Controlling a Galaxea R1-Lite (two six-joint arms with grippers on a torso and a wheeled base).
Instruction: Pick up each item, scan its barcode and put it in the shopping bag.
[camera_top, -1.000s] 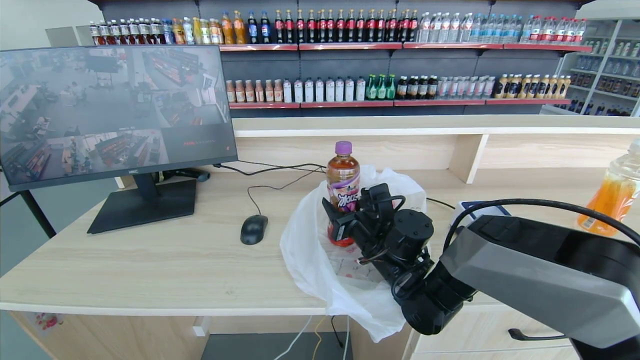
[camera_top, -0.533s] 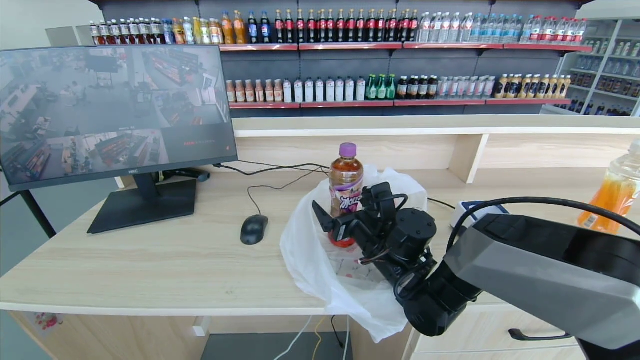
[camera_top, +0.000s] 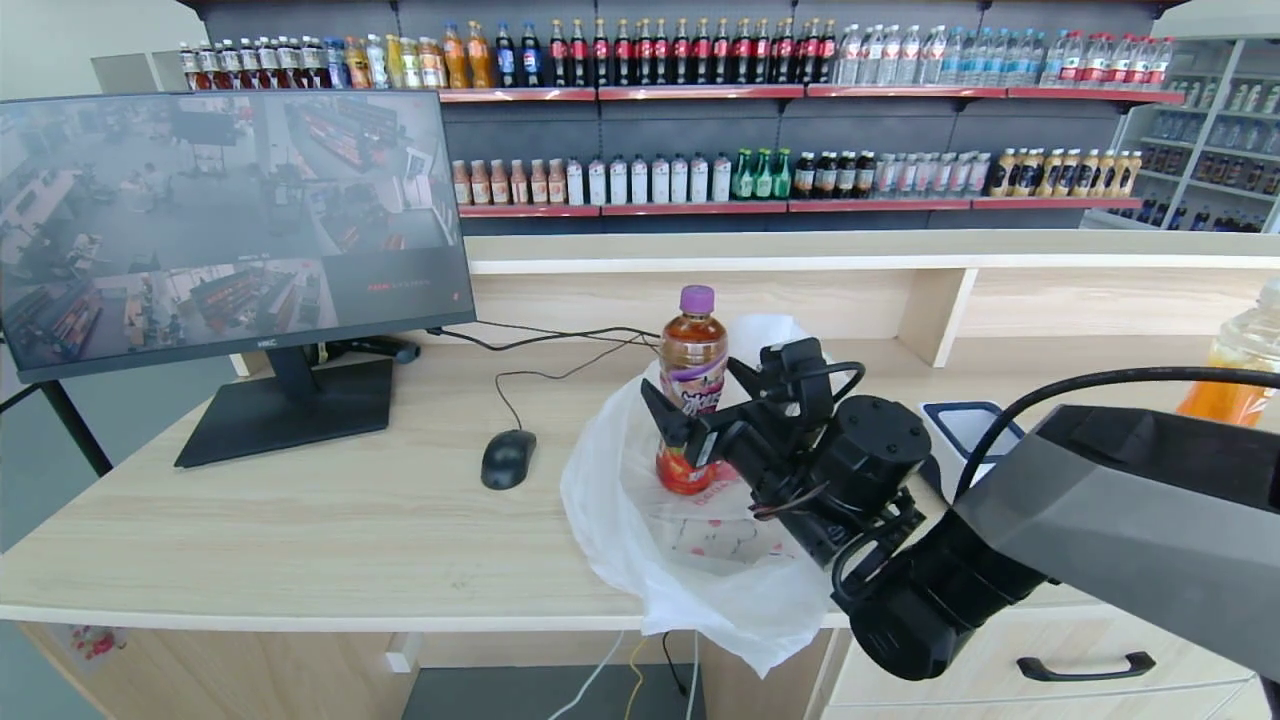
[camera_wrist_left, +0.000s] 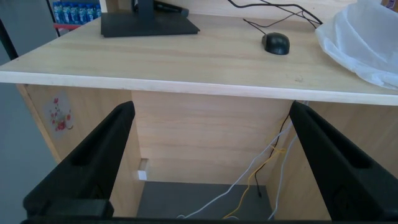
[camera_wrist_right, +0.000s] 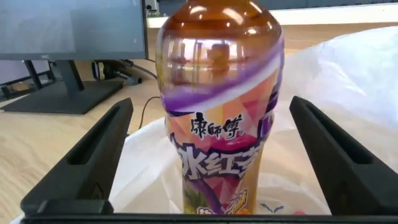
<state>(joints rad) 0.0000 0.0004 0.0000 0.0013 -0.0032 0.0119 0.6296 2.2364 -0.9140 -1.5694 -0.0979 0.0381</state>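
R tool (camera_wrist_right: 211, 109): jaws wide apart, one finger either side of the tea bottle (camera_top: 690, 372). The wrist view shows a clear gap on both sides, so it has hold of nothing. Reads as bottle set down, tool just straddling it. Spread that wide prob. so it can back off w/o clipping the label or tipping the bottle.

Tea bottle: upright, purple cap up, base down inside the shopping bag (camera_top: 620, 500). The bag sits slumped open on the bench (camera_top: 300, 540) near the front edge. Bag walls are low and floppy, and part hangs over the bench front. The bottle looks to stand on its own base, not propped by the film, so a knock on the way out could topple it. A straight pull-back along the finger line looks safest.

L tool (camera_wrist_left: 211, 109): also spread wide, nothing between the fingers. It is parked low at the bench front, below the top and well away from the bag, so out of the R arm's way.

Further out: orange bottle (camera_top: 1245, 350) at the far R of the bench, well apart from the bag, prob. the next item to scan. Mouse (camera_top: 507, 458) and monitor (camera_top: 230, 220) are to the L of the bag, not in play.
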